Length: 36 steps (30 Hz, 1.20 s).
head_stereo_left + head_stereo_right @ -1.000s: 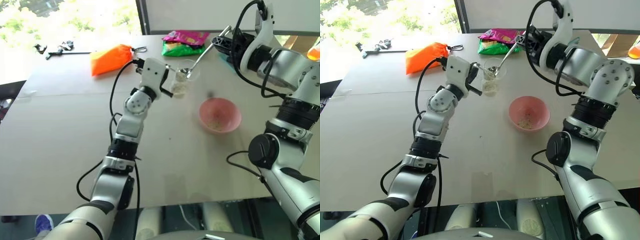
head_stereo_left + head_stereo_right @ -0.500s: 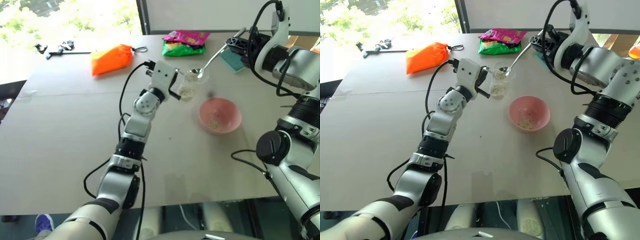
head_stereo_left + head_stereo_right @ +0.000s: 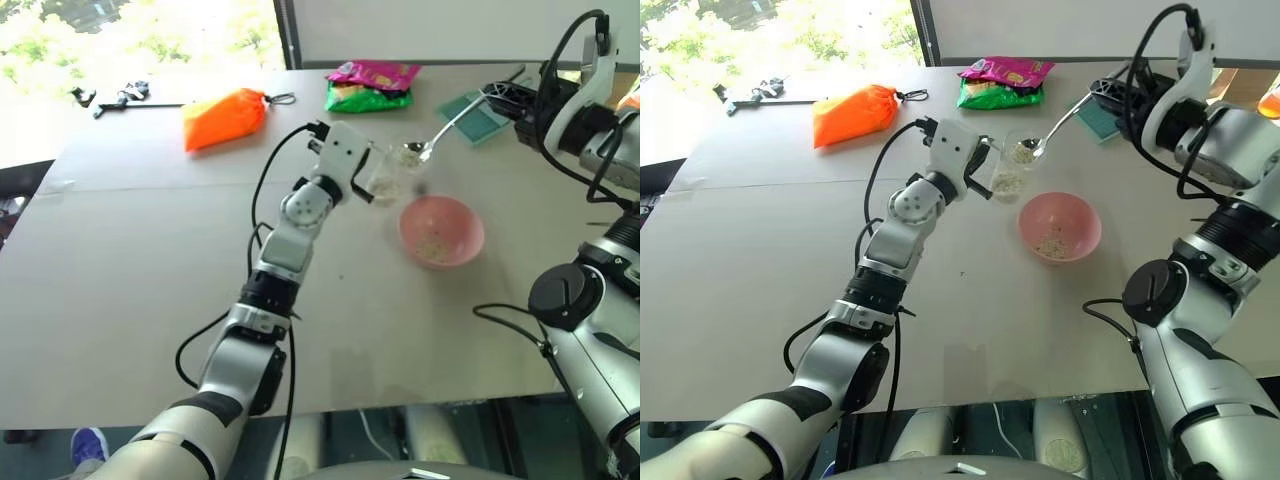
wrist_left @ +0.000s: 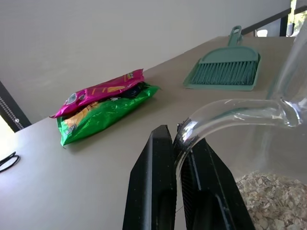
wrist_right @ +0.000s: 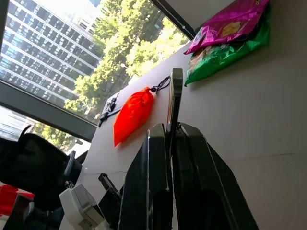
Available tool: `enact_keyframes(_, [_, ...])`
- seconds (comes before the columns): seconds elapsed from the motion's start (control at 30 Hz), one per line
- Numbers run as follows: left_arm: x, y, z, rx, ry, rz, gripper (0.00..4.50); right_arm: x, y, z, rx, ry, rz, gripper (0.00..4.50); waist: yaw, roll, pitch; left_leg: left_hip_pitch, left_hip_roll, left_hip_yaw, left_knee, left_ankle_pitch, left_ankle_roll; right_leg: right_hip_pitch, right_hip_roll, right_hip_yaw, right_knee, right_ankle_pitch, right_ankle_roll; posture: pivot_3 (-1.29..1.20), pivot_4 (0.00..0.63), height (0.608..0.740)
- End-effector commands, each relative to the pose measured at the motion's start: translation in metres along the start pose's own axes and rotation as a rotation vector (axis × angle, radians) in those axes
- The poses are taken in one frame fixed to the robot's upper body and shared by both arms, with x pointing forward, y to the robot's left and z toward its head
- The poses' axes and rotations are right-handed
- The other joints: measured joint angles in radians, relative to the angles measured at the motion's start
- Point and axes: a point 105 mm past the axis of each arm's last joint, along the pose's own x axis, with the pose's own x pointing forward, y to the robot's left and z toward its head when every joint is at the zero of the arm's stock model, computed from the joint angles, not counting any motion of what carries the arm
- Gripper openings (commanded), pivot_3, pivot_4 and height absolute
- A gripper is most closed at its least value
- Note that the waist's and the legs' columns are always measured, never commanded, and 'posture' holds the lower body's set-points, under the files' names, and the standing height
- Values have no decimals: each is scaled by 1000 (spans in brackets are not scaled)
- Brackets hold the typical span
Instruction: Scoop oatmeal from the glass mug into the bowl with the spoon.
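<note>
Right gripper point(image 5: 169, 143) clamps the slim silver spoon point(image 3: 1052, 132), loaded with oats, just clear of the clear glass mug point(image 3: 1011, 165) pinched by the left gripper point(image 4: 178, 158); pale pink bowl point(image 3: 1060, 226) holds few flakes, more transfers remain.

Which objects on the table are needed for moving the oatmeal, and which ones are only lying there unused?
Needed:
- glass mug, held by the left gripper
- oatmeal
- spoon, held by the right gripper
- bowl

Only lying there:
- snack bags
- orange pouch
- teal dustpan with brush
- black tool

Spoon point(image 5: 173, 103) bowl hidden beyond handle in right wrist view; glass mug point(image 4: 268, 158) cut off by left wrist view's edge.
</note>
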Motion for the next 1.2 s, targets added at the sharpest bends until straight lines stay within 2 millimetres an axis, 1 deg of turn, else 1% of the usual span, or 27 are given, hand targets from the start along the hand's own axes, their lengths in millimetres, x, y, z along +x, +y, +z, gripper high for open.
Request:
enact_keyframes(0.03, [6,-2,29,41,-86,-22,44,-16,7,15,-38,-73,33,0,-1,0,0,0,0,0,0,0,0,0,0,0,0,0,0,0,150,740])
enact_keyframes(0.3, [8,-5,25,63,-65,-38,44,-26,3,20,-23,-111,33,0,0,0,0,0,0,0,0,0,0,0,0,0,0,0,0,0,150,740])
enact_keyframes(0.43, [8,-5,19,70,-41,-34,44,-33,1,25,-13,-137,32,0,0,0,0,0,0,0,0,0,0,0,0,0,0,0,0,0,150,740])
enact_keyframes(0.57, [9,-3,18,72,-35,-30,44,-39,0,32,-5,-158,26,0,1,0,0,0,0,0,0,0,0,0,0,0,0,0,0,0,150,740])
enact_keyframes(0.8, [9,2,16,88,-19,-15,44,-57,-8,36,-11,-176,9,0,1,0,0,-1,0,0,0,0,0,0,0,0,0,0,0,0,150,740])
enact_keyframes(0.9, [10,4,16,89,-16,-9,44,-65,-11,34,-17,-175,5,0,1,0,0,-1,0,0,0,0,0,0,0,0,0,0,0,0,150,740])
enact_keyframes(1.0, [11,5,16,93,-15,-6,44,-70,-15,26,-28,-153,-5,0,1,0,0,-2,0,0,1,0,0,0,0,0,0,0,0,0,150,740])
enact_keyframes(1.1, [12,6,16,104,-12,-2,44,-72,-21,15,-25,-122,-14,0,1,0,0,-3,0,0,1,0,0,0,0,-1,0,0,0,0,150,740])
enact_keyframes(1.2, [12,7,17,108,-12,2,44,-73,-27,-2,-37,-69,-31,0,0,0,0,-4,0,0,2,0,0,0,0,-1,-1,0,0,0,150,740])
